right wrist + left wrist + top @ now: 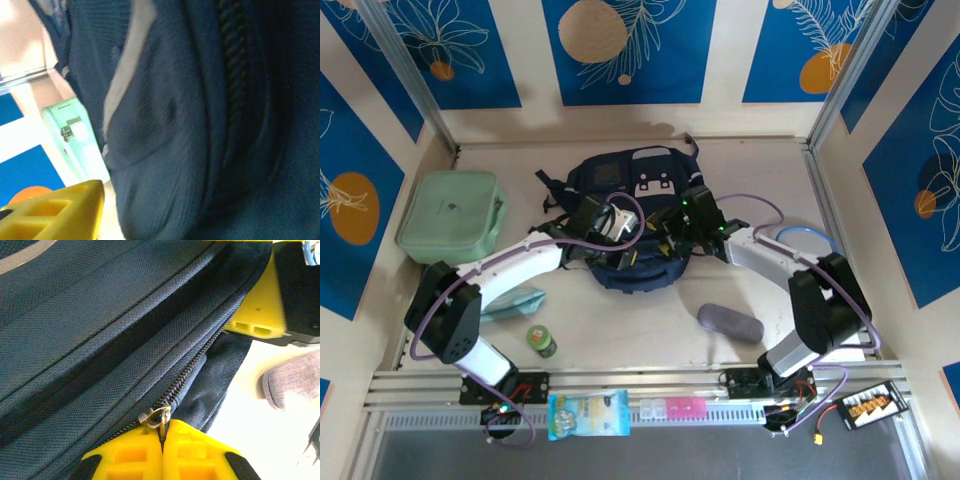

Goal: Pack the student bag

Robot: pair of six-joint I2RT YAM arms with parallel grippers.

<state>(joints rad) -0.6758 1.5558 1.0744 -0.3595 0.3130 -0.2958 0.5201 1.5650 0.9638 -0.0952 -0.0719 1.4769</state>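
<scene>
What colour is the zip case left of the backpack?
The zip case is mint green, clearest in the top external view.

Student bag showing dark navy weave, grey stripes, white patch. Zip pull glinting silver-gold. Left gripper showing yellow fingers. Zip case showing mint green. Wall panels showing blue, orange discs, white leaf outlines.

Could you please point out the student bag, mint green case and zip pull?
student bag [625, 165], top view, front panel
mint green case [450, 215], top view, lid
zip pull [159, 416], left wrist view, metal ring
</scene>
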